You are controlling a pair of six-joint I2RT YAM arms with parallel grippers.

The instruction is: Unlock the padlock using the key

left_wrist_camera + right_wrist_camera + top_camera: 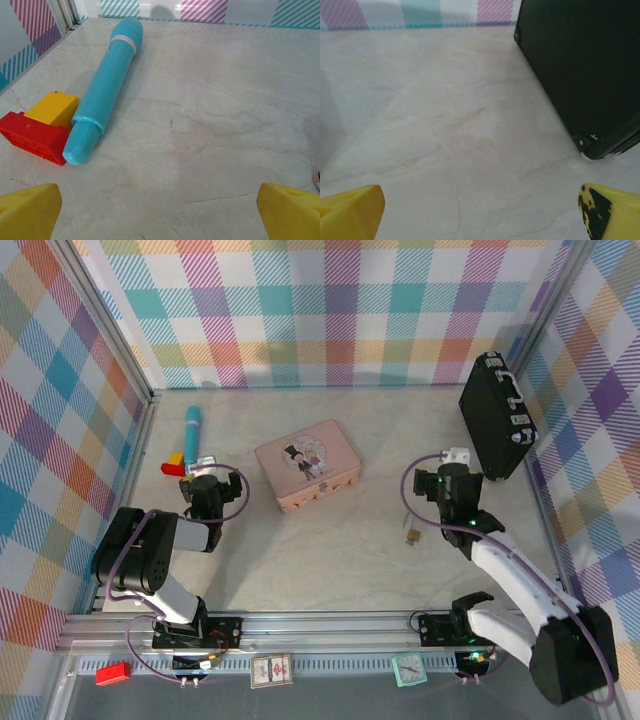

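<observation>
On the table point(350, 550), just left of the right forearm, lies the padlock point(412, 534). It sits nearer the bases than the right gripper point(456, 457), which faces away toward the black case point(495, 415). I cannot make out the key. The right gripper is spread wide over bare tabletop, holding nothing. The left gripper point(160, 212) is equally wide and empty, facing a blue tube point(105, 95).

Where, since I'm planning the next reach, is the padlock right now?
In the top view the padlock lies on the table right of centre, to the right of the pink tin and closer to the near edge, with the black case farther back.
</observation>
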